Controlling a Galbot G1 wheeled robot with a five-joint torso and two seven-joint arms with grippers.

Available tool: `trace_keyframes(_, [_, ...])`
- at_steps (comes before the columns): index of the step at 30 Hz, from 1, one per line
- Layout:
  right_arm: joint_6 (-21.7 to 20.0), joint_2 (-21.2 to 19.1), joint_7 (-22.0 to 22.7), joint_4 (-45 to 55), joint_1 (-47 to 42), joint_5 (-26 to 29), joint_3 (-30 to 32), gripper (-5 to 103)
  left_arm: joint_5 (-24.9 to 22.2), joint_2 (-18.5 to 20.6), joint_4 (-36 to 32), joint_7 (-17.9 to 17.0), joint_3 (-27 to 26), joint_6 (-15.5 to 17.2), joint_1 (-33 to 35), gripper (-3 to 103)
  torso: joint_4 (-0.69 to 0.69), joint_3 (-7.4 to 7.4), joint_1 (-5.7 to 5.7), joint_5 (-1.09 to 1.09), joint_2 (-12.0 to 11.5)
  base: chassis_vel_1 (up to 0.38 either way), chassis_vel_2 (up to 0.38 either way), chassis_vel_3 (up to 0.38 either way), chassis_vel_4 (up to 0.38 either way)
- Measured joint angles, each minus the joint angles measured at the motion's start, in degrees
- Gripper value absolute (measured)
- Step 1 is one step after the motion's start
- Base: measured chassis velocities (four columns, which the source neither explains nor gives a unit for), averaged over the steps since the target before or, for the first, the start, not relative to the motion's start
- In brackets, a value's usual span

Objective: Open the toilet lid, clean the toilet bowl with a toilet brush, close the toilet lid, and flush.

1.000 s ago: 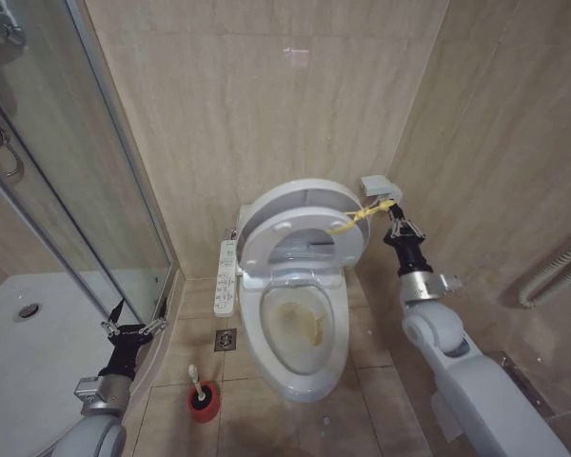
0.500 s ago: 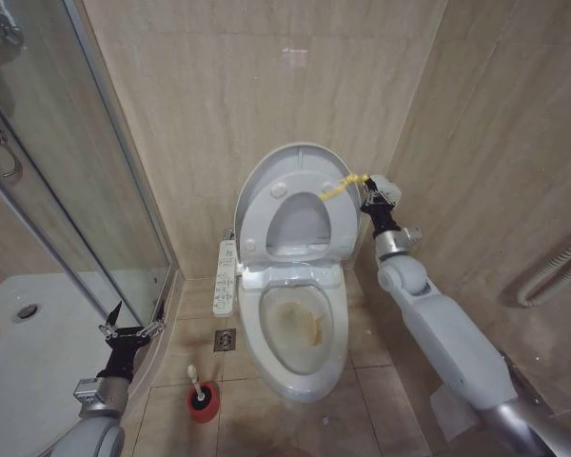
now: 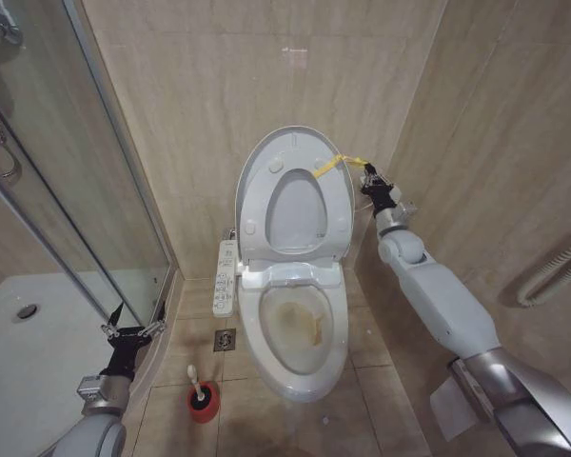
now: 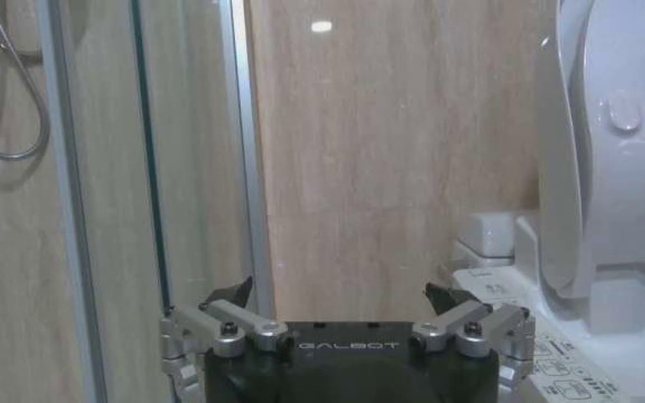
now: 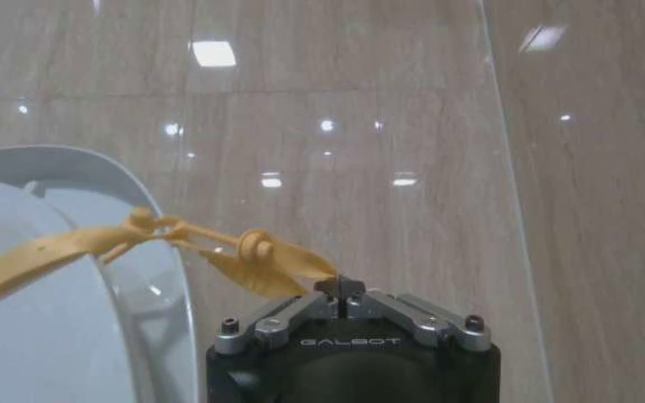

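Note:
The toilet lid (image 3: 293, 214) stands upright against the back wall, with the white seat ring (image 3: 255, 205) raised in front of it. A yellow tie (image 3: 331, 164) runs from the seat ring to my right gripper (image 3: 367, 177), which is shut on the tie's end beside the lid's upper right edge. In the right wrist view the tie (image 5: 233, 252) ends between the closed fingertips of that gripper (image 5: 343, 287). The stained toilet bowl (image 3: 300, 328) lies uncovered below. The toilet brush (image 3: 197, 381) stands in its red holder (image 3: 205, 404) on the floor. My left gripper (image 3: 133, 322) (image 4: 351, 298) hangs open by the shower door.
A glass shower door (image 3: 95, 190) and white shower tray (image 3: 29, 352) fill the left. A control panel (image 3: 226, 278) sticks out on the bowl's left side, with a floor drain (image 3: 226, 340) beneath. Tiled walls close in behind and on the right, where a hose (image 3: 552, 271) hangs.
My right gripper has pulled the yellow tie back towards the wall. Lid and seat ring have swung from half raised to upright. The left arm has stayed still.

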Motion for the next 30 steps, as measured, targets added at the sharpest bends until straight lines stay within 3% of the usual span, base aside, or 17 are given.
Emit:
trace_keyframes(9, [-0.7,1.1,0.2,-1.3,1.4,-0.4,-0.8,0,-0.8,0.5,0.2,0.0,-0.4,-0.2,0.1,100,-0.02,0.0,0.0,0.0,0.0,0.0,0.0,0.0,0.0])
trace_keyframes(11, [-1.3,0.6,0.8,0.7,0.1,-0.3,-0.8,5,-1.0,0.6,0.2,0.0,-0.5,-0.3,0.1,100,-0.01,-0.01,0.0,0.0,0.0,0.0,0.0,0.0,0.0])
trace_keyframes(17, [-2.3,-2.3,2.5,8.1,-5.7,0.1,0.0,5,-1.2,0.7,0.2,0.0,-0.5,-0.3,0.1,100,-0.01,-0.01,-0.01,0.0,0.0,0.0,0.0,0.0,0.0])
trace_keyframes(18, [-2.5,-3.8,2.9,11.1,-8.1,0.2,0.5,32,-1.1,0.6,0.2,0.0,-0.3,-0.3,0.0,100,-0.02,-0.01,-0.01,0.02,0.0,0.0,0.0,0.0,0.0])
trace_keyframes(24, [-2.0,-8.5,3.2,19.3,-15.5,0.2,3.7,32,-0.8,0.1,0.1,0.0,0.3,-0.4,0.0,100,-0.02,-0.01,-0.01,0.02,0.0,0.0,0.0,0.0,0.0])
trace_keyframes(25, [-1.6,-9.5,3.2,21.2,-17.4,0.2,4.8,59,-0.7,0.1,0.0,0.0,0.4,-0.4,0.1,100,-0.02,-0.01,-0.01,0.02,0.0,0.0,0.0,0.0,0.0])
trace_keyframes(30, [-0.9,-12.3,5.1,29.8,-26.5,0.3,9.3,59,-0.7,0.0,-1.0,0.0,0.4,-0.5,0.4,100,0.0,-0.01,-0.01,0.01,0.0,0.0,0.0,0.0,0.0])
